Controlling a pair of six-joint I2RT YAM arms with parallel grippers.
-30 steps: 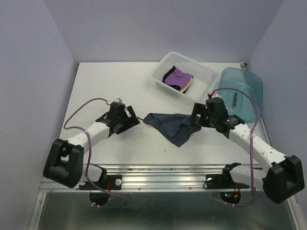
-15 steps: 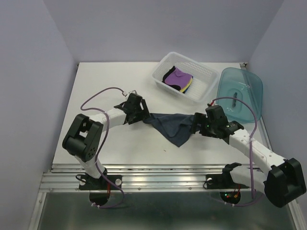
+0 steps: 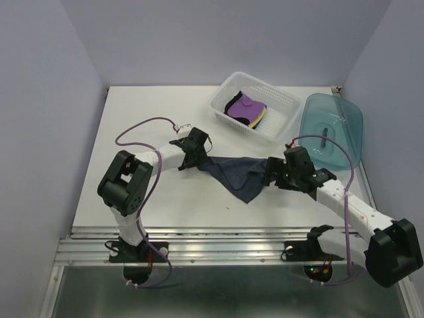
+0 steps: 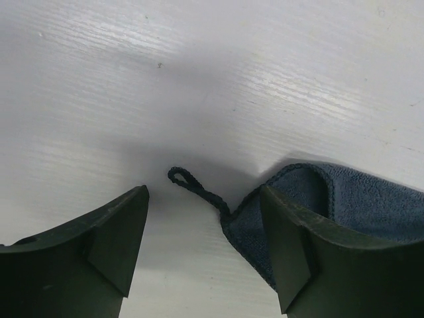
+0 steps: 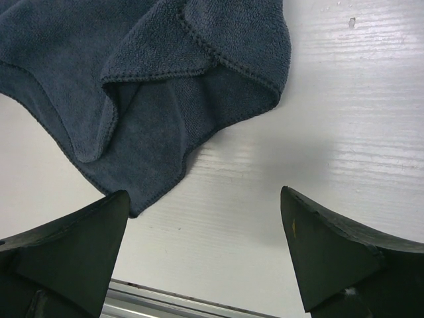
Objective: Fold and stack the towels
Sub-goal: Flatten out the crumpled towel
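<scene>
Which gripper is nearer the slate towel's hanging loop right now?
Left. The left gripper straddles the loop at the towel's left corner; the right gripper sits at the opposite, right edge.

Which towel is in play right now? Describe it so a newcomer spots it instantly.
On the white table, look nearer than the white slotted basket at the back right. The dark slate blue towel lies crumpled mid-table. Unlike the purple towel, which is piled with others inside the basket, it is the only one out on the table.
</scene>
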